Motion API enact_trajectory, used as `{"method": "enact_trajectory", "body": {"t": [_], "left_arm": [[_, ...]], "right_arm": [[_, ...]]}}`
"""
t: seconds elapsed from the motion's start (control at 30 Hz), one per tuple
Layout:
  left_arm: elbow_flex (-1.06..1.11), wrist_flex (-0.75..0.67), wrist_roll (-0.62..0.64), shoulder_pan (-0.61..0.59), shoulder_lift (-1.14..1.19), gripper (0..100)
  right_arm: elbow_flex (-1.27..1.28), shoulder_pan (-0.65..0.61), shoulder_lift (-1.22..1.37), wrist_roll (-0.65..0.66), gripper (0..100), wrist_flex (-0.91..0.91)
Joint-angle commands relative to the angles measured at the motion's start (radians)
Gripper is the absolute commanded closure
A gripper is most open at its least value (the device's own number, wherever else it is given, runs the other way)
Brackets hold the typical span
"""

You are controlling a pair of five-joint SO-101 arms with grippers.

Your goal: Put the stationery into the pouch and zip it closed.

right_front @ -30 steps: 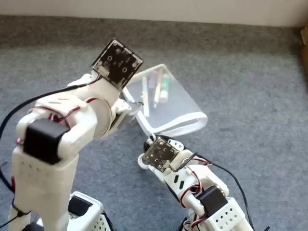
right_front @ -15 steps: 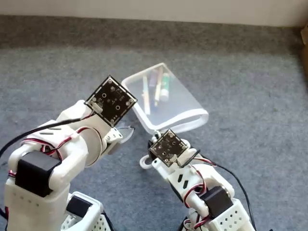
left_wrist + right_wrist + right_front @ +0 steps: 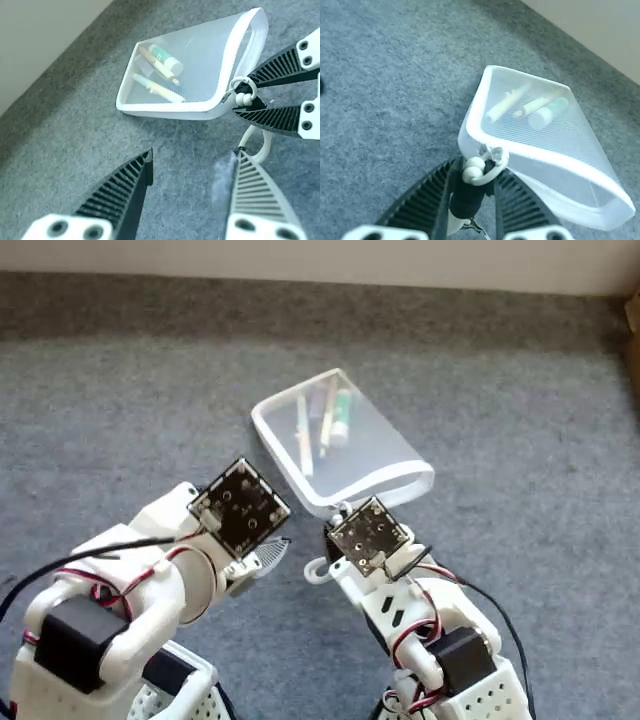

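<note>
The clear mesh pouch [image 3: 345, 445] with a white zip edge rests on the carpet with its near end held up. Inside it are two pens [image 3: 510, 102] and a green-capped stick [image 3: 547, 112]. My right gripper [image 3: 474, 176] is shut on the zip pull [image 3: 242, 92] at the pouch's near corner, also seen from above as the right gripper [image 3: 338, 515]. A white cord loop [image 3: 318, 570] hangs from the pull. My left gripper [image 3: 190, 162] is open and holds nothing. It hovers over the carpet a little short of the pouch, beside the right gripper [image 3: 280, 90]; from above, the left gripper [image 3: 272, 552].
Grey carpet [image 3: 520, 390] covers the whole floor, with open room around the pouch on the far and right sides. A pale wall [image 3: 320, 255] runs along the far edge. Both arm bases stand apart at the near edge.
My left gripper moved away from the pouch's left corner and drew back toward the near side. The pouch's near end stayed held up. My right gripper kept the zip pull and shifted slightly right.
</note>
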Motion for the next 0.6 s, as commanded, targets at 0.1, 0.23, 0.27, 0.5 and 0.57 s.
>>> {"method": "enact_trajectory", "body": {"t": [0.1, 0.23, 0.27, 0.5, 0.57], "left_arm": [[0.142, -0.164, -0.008, 0.027, -0.07, 76], [0.174, -0.203, -0.005, 0.033, -0.071, 76], [0.177, -0.207, -0.003, 0.047, -0.073, 76], [0.188, -0.209, -0.002, 0.133, -0.076, 76], [0.188, -0.209, -0.002, 0.131, -0.076, 76]], "right_arm": [[-0.13, 0.016, -0.021, -0.009, 99.3, 0.048], [-0.13, 0.016, -0.021, -0.009, 99.3, 0.05], [-0.13, 0.018, -0.021, -0.009, 99.3, 0.05], [-0.163, 0.018, -0.021, -0.006, 99.3, 0.094], [-0.203, 0.018, -0.021, -0.006, 99.3, 0.134]]}}
